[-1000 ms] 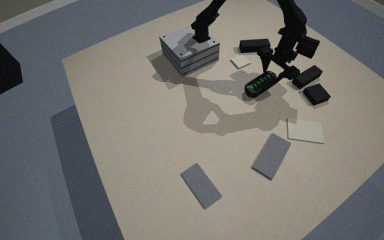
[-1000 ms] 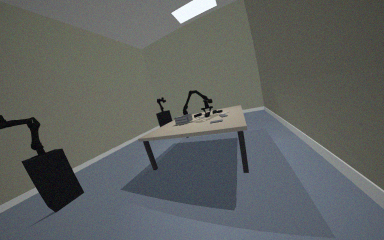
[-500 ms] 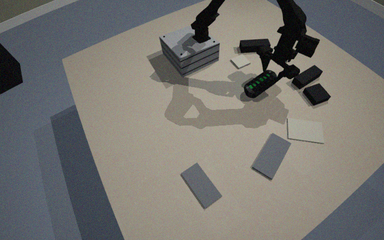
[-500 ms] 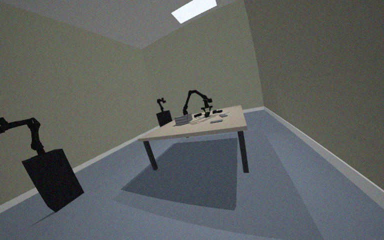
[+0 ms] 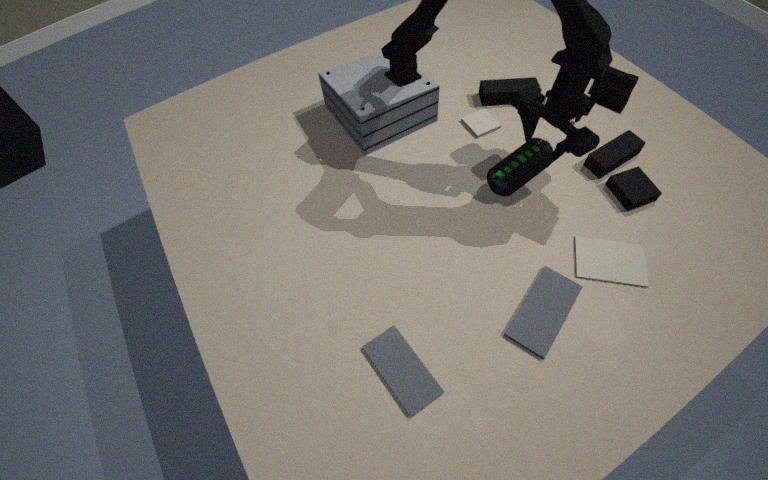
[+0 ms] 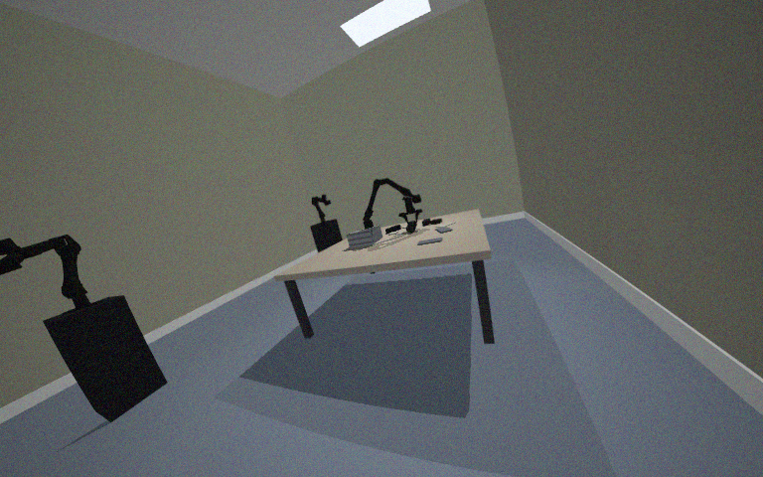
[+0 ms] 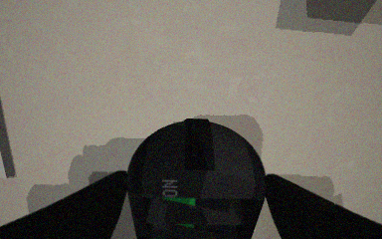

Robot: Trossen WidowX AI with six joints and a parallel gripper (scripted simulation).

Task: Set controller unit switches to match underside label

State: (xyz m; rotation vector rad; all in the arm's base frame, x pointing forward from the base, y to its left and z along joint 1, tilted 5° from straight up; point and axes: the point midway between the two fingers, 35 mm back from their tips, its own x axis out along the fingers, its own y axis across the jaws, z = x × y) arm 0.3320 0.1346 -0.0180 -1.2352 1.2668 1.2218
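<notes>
Controller unit [image 5: 516, 170] [image 6: 411, 228] [image 7: 196, 186], toward the worktop's [image 5: 283, 339] [image 6: 382, 259] upper-right edge in the top view, clasped between the gripper's [image 5: 542, 148] [image 6: 411, 224] [image 7: 196, 181] widely parted fingers, apparently slightly raised. Label unseen; label reading, switch matching and setting down presumably remain.

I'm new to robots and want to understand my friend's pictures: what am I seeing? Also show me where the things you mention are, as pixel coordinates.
A black robot arm [image 5: 580, 39] [image 6: 391, 185] reaches over a pale table [image 5: 294, 294] [image 6: 382, 260]. One picture looks down from above, one across the room, and one from the arm's wrist.

The gripper [image 5: 542, 150] [image 6: 411, 224] [image 7: 196, 180] appears to hold a dark controller unit [image 5: 523, 165] [image 6: 411, 228] [image 7: 199, 184] by its sides; green switch parts face up. Around it lie dark blocks, flat grey and pale plates, and a grey layered box [image 5: 399, 117] [image 6: 365, 238].
</notes>
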